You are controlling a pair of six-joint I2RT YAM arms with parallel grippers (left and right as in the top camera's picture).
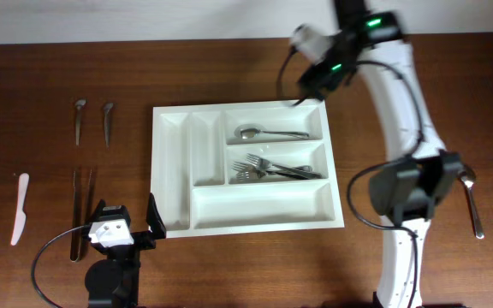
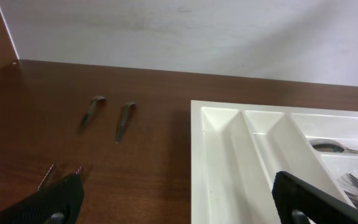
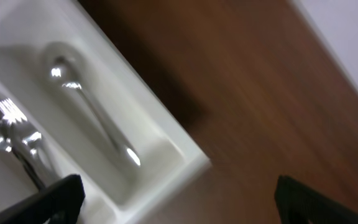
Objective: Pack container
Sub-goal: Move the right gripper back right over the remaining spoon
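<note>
The container [image 1: 264, 206], a big white compartment tray, lies mid-table. A spoon [image 1: 269, 133] rests in its upper crosswise compartment and several forks [image 1: 277, 170] in the middle one. My right gripper [image 1: 313, 85] hovers open and empty over the tray's far right corner. In the right wrist view that gripper [image 3: 180, 204] straddles the tray rim [image 3: 182, 155], with the spoon [image 3: 92, 115] and forks [image 3: 8, 134] to its left. My left gripper [image 1: 128, 219] stands open and empty by the tray's near left corner. In its wrist view the left gripper [image 2: 185, 204] frames the tray's left wall [image 2: 197, 162].
Left of the tray lie two small metal utensils [image 1: 79, 121] [image 1: 108, 122], thin tongs [image 1: 81, 210] and a white plastic knife [image 1: 20, 208]. A loose spoon [image 1: 472, 202] lies on the wood at the far right, beside the right arm's base [image 1: 413, 192].
</note>
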